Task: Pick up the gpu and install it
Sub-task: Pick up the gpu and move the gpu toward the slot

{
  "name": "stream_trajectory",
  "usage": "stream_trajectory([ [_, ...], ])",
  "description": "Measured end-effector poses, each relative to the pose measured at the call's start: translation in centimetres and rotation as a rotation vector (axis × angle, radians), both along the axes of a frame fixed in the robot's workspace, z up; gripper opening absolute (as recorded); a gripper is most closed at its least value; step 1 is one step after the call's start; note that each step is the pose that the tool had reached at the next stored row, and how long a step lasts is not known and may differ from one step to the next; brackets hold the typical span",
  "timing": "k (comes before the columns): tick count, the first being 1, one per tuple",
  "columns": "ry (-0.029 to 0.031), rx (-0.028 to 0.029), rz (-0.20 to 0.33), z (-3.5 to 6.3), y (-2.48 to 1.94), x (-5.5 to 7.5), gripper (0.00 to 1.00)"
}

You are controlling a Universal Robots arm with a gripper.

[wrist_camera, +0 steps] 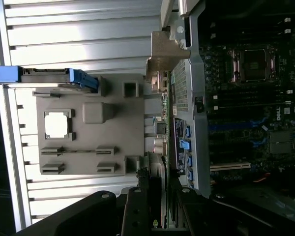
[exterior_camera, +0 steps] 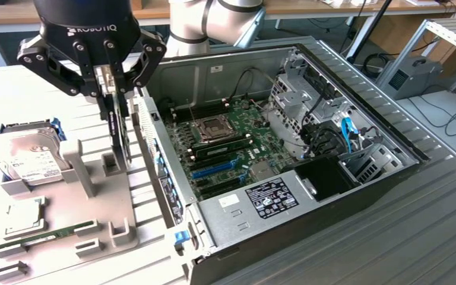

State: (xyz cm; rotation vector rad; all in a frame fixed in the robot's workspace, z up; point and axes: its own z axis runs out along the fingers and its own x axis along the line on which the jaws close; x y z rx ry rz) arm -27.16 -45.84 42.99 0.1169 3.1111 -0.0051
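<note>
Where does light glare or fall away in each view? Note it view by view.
Wrist view: the ribbed table glares near white, as does the square chip on the grey tray; the computer case interior sinks into dark. Exterior view: the table glares near white at left and falls to darker grey at right, with the gripper and the gpu it clamps dark against the pale tray.

gpu (exterior_camera: pixel 118 130): thin dark card, silver bracket (wrist_camera: pixel 163 55) at one end
pose: upright, edge-on, top clamped in gripper (exterior_camera: pixel 109 98)
place: at grey holder (exterior_camera: pixel 93 202), just beside case (exterior_camera: pixel 150 142)
</note>
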Motion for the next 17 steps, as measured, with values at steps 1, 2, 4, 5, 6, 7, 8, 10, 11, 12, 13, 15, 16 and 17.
stream_trajectory([
  [1,0.0,-0.0001,0.0,0.0,0.0,0.04,0.26],
  [2,0.0,-0.0002,0.0,0.0,0.0,0.09,0.26],
  [4,0.0,-0.0004,0.0,-0.01,0.0,0.22,0.26],
  [5,0.0,-0.0005,0.0,-0.01,0.0,0.26,0.26],
  [6,-0.0001,-0.0005,0.0,-0.01,0.0,0.3,0.26],
  [7,0.0,-0.0006,0.0,-0.01,0.0,0.35,0.26],
  [8,0.0,-0.0007,0.0,-0.02,0.0,0.39,0.26],
  [10,0.0,-0.0009,0.0,-0.02,0.0,0.48,0.26],
  [11,0.0,-0.001,0.0,-0.02,0.0,0.53,0.26],
  [12,0.0,-0.001,0.0,-0.02,0.0,0.58,0.26],
  [13,0.0,-0.0011,0.0,-0.03,0.0,0.63,0.26],
  [15,-0.0001,-0.0015,0.0,-0.04,0.0,0.85,0.26],
  [16,-0.0001,-0.0016,0.0,-0.04,0.0,0.91,0.26],
  [17,-0.0001,-0.0017,0.0,-0.04,0.0,0.96,0.26],
])
